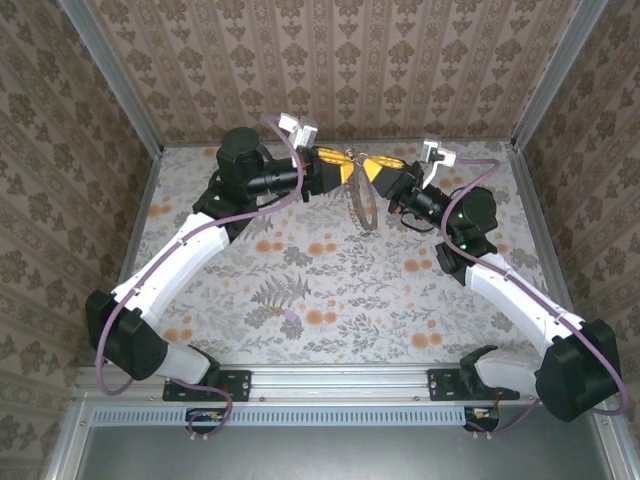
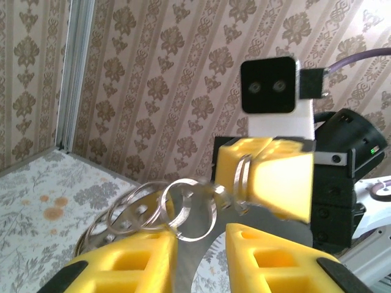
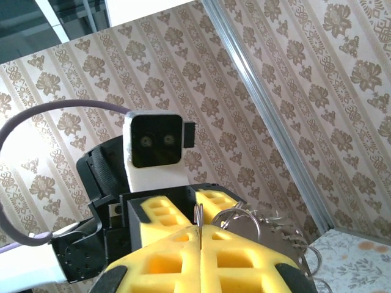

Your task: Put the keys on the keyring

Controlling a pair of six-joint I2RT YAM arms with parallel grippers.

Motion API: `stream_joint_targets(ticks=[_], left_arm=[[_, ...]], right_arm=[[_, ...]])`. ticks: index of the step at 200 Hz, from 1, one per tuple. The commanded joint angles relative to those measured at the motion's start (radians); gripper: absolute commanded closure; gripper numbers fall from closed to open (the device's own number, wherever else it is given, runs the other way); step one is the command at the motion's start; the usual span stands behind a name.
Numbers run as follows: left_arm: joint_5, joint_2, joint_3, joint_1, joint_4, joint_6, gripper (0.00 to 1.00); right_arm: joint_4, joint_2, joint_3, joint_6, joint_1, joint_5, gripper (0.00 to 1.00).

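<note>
A: Where are the keys?
B: Row of thin silvery metal rings [image 2: 190, 210] up in the air, far-centre over the floral table [image 1: 300, 290], betw. both grippers. Broad grey band loop [image 1: 361, 212] hangs w/ it.
A: Grippers?
B: Right gripper [image 3: 200, 231] clamped on a ring. Left gripper [image 2: 200, 238] narrowly apart, rings at its tips.

Arms reaching inward, wrists facing each other, left gripper [image 2: 201, 237] fingers slightly apart, right gripper [image 3: 200, 231] fingers pressed together.

The keyring [image 2: 239, 180], a thin metal loop, is held in mid-air, seen nearly edge-on. A broad grey band loop dangles beneath it with a row of silvery, overlapping rings.
</note>
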Motion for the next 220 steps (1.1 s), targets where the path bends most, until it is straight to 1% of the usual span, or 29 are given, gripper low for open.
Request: stream_joint_targets(ticks=[1,42,78,145,220], left_arm=[[0.028,-0.003,0.020,-0.007,0.064,-0.023,0.74],[-0.007,-0.048,-0.009,-0.006,0.052,0.002,0.74],[0.003,-0.062,-0.013,-0.007,0.059,-0.001,0.74],[0.022,-0.030,0.010,-0.026,0.080,-0.015,0.76],[0.015,0.000,0.032,-0.036,0.086,-0.015,0.78]], right_arm=[[0.101,0.003,-0.003,0.031,0.009,0.028,1.00],[0.095,0.003,-0.009,0.032,0.009,0.029,1.00],[0.092,0.007,-0.011,0.033,0.010,0.027,1.00],[0.097,0.010,-0.011,0.039,0.010,0.024,1.00],[0.098,0.010,-0.013,0.045,0.011,0.015,1.00]])
